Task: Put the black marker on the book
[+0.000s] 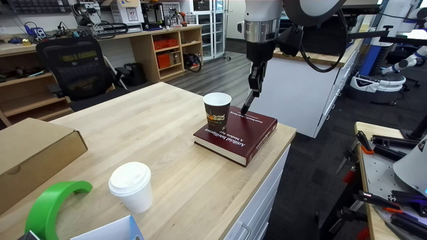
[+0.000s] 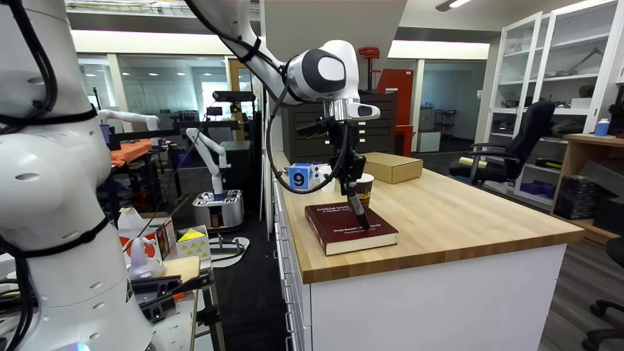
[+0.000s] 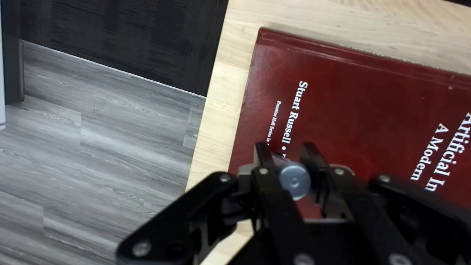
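Observation:
The book [image 1: 255,130] is a dark-red hardcover with pale lettering, lying flat near the table corner; it also shows in an exterior view [image 2: 336,229] and fills much of the wrist view [image 3: 368,110]. My gripper [image 1: 255,90] is above the book, pointing down, also seen in an exterior view [image 2: 349,189]. In the wrist view, my gripper [image 3: 285,148] has the black marker [image 3: 294,181] between its fingers, its greyish round end toward the camera. The marker [image 1: 247,105] hangs tilted, its dark tip at the cover; I cannot tell whether it touches. It also shows in an exterior view [image 2: 359,214].
A brown paper cup [image 1: 217,116] stands on the book, close to the gripper. On the table are a white lidded cup [image 1: 133,188], a green arch [image 1: 45,206], a cardboard box [image 1: 36,143] and a blue box [image 2: 300,175]. The table edge [image 2: 429,261] is near the book.

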Controlling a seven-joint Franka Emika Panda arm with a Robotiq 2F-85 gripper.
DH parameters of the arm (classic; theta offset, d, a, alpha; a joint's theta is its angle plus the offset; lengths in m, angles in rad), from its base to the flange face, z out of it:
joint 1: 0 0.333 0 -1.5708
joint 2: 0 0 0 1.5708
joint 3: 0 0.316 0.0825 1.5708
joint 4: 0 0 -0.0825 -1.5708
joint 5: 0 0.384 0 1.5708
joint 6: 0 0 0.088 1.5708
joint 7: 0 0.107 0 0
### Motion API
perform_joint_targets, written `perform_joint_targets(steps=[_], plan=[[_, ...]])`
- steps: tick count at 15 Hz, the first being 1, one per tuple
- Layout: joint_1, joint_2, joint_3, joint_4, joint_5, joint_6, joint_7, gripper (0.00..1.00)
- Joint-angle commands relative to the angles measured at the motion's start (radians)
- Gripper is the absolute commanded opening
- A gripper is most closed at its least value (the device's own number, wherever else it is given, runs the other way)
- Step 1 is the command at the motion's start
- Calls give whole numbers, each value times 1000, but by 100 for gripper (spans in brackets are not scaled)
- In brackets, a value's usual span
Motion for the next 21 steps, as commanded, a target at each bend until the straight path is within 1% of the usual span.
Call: perform_joint_targets(steps=[1,6,14,18,21], plan=[[8,19,-14,21,-29,23,48,6],[9,37,-19,65,-31,22,52,6],[19,125,-32,105,-79,14,63,6],[37,111,-26,72,-97,27,66,6],[58,83,-19,17,-124,36,69,6]])
